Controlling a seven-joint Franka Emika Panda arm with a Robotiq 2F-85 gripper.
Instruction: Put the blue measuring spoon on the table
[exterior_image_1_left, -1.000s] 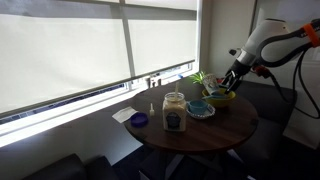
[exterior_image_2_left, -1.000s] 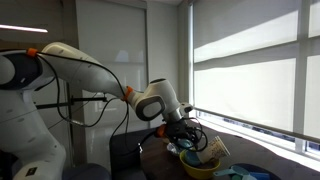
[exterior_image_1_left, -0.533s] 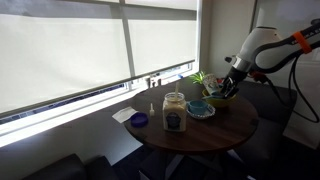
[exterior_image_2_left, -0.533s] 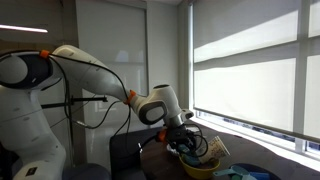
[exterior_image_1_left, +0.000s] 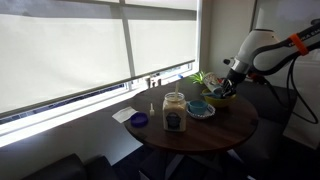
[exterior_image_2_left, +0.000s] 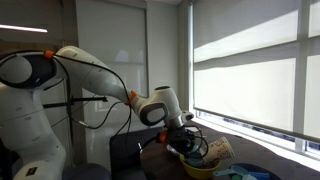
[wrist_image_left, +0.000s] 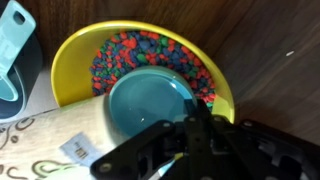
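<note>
In the wrist view the blue measuring spoon's round cup (wrist_image_left: 150, 100) lies inside a yellow bowl (wrist_image_left: 75, 50) on a bed of coloured beads (wrist_image_left: 150, 48). My gripper (wrist_image_left: 195, 125) is directly at the cup's near rim with its fingers brought together. The spoon's handle is hidden under them. In both exterior views the gripper (exterior_image_1_left: 222, 90) (exterior_image_2_left: 188, 148) reaches down into the yellow bowl (exterior_image_1_left: 224, 98) (exterior_image_2_left: 200, 166) at the far edge of the round dark table (exterior_image_1_left: 215, 132).
A glass jar (exterior_image_1_left: 174, 113), a light blue dish (exterior_image_1_left: 200, 109) and a purple disc (exterior_image_1_left: 139, 120) stand on the table. A patterned beige cup (wrist_image_left: 50, 150) leans on the bowl. A green plant (exterior_image_1_left: 200, 77) and the window sill lie behind.
The gripper has sunk a little lower into the yellow bowl and its fingers have closed from wide apart to shut at the spoon.
</note>
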